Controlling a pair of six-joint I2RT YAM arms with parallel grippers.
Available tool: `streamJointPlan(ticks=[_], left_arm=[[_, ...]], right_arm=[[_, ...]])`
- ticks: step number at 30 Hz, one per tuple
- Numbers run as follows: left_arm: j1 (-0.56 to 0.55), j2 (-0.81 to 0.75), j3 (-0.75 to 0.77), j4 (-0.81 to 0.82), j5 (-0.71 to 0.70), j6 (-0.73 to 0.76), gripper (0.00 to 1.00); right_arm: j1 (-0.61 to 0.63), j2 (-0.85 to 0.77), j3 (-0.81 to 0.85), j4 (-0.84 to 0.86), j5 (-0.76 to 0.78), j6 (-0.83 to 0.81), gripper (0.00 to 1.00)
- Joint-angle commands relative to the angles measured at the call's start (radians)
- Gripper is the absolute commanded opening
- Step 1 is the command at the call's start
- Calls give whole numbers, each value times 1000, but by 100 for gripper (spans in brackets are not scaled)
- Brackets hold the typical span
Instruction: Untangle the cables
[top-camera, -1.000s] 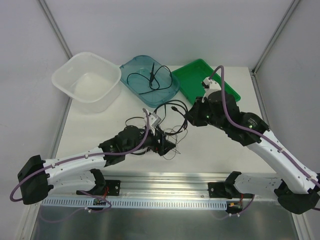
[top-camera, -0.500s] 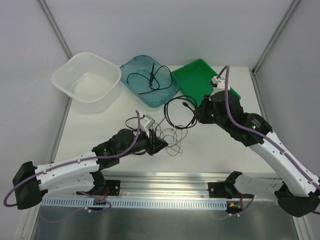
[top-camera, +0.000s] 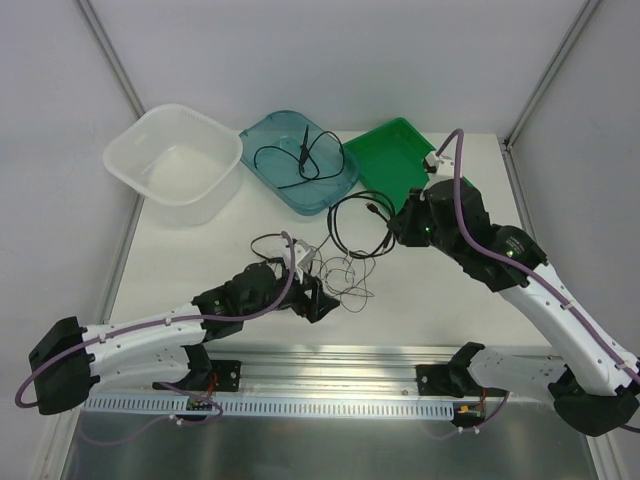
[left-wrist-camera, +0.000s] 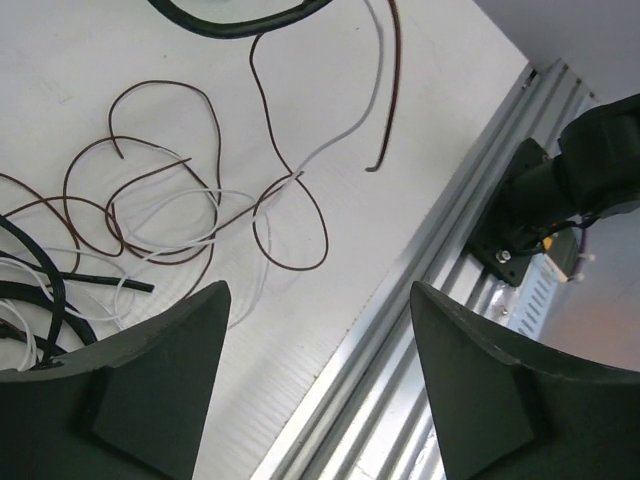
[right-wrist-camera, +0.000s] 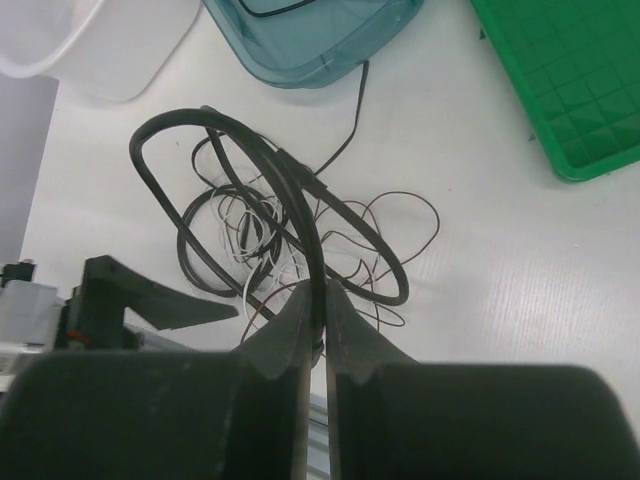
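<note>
1. We see the left gripper low over the near side of the table, fingers spread wide with nothing between them. It has backed slightly toward the near rail since half a second ago.
2. Just past it, the thin cables lie loose in a tangle on the table. In the left wrist view, brown wire loops cross a white wire.
3. The right gripper is pinched tight on the thick black cable.
4. Against a second ago, we find that black loop drawn right, toward the green tray. It has barely changed in the last half second.
5. Far side: the blue tray holds one black coil, and the clear tub sits left of it. All are unmoved.
</note>
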Motion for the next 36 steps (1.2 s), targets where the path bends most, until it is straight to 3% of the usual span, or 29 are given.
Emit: streamJointPlan(ticks=[1,6,14,18,21,22,23,29,36], left_arm=[[-7,72,35,159,5,179,75],[-13,192,38,303,34,345,78],[-18,322,61,446,-2,451,77],[-21,367,81,477,15,451,64],[-24,382,76,489,21,436,31],[-24,375,66,489,21,433,8],[-24,366,58,488,17,425,0],[-24,254,-23,381,-23,309,0],[-22,142,-134,271,-196,141,0]], right_arm=[[-3,-28,10,70,-67,27,1],[-3,-31,13,96,-117,39,1],[-3,-33,-4,122,-168,65,1],[-3,-33,-10,124,-179,71,1],[-3,-36,-13,124,-173,70,1],[-3,-36,-15,122,-167,67,1],[-1,-39,-15,116,-162,58,1],[-13,-62,-2,62,-15,19,1],[-63,-74,88,-19,169,-40,1]])
